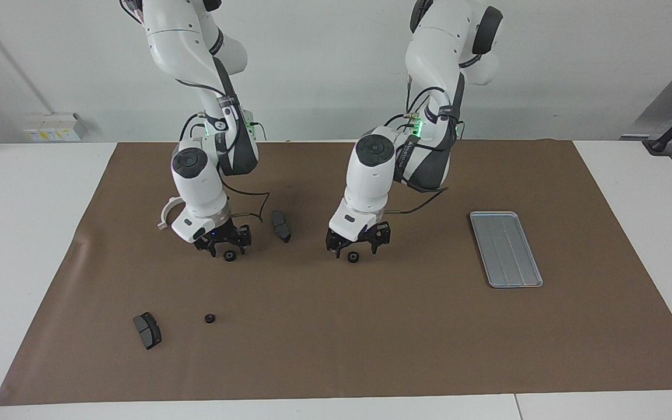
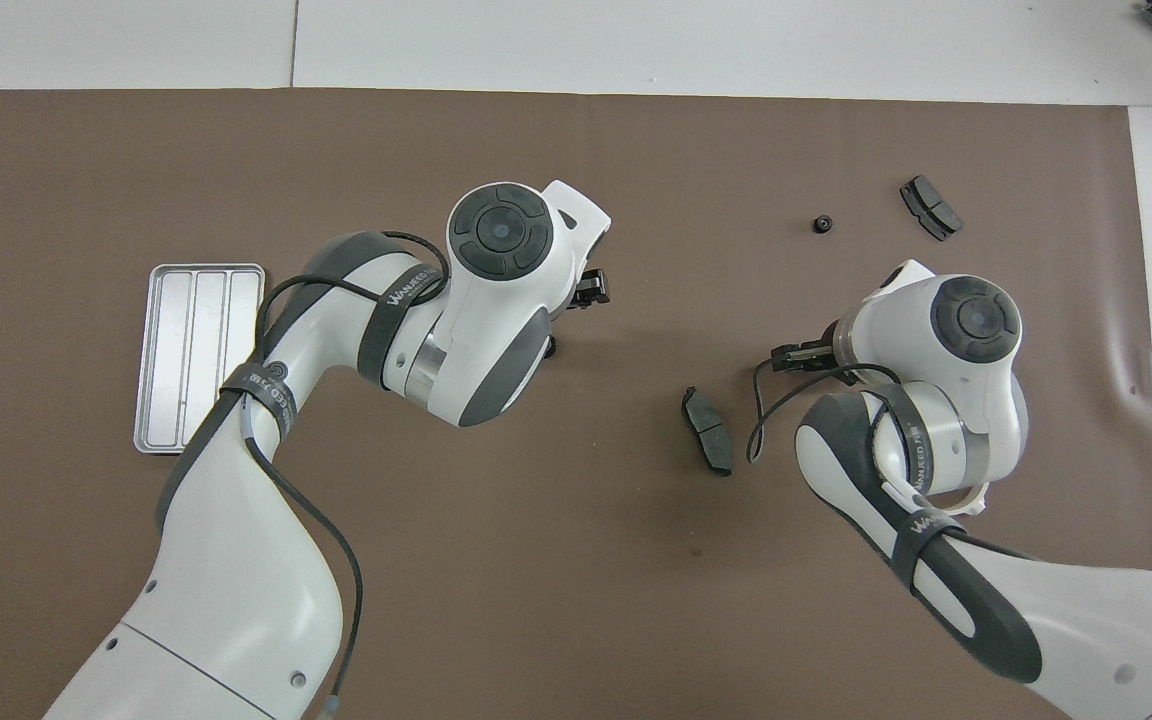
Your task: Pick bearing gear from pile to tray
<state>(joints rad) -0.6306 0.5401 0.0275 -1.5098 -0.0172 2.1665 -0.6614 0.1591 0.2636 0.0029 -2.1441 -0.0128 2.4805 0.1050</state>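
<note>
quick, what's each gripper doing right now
left gripper: open, low over a black gear, not holding it.
right gripper: low over another gear; mostly open, closing.
</note>
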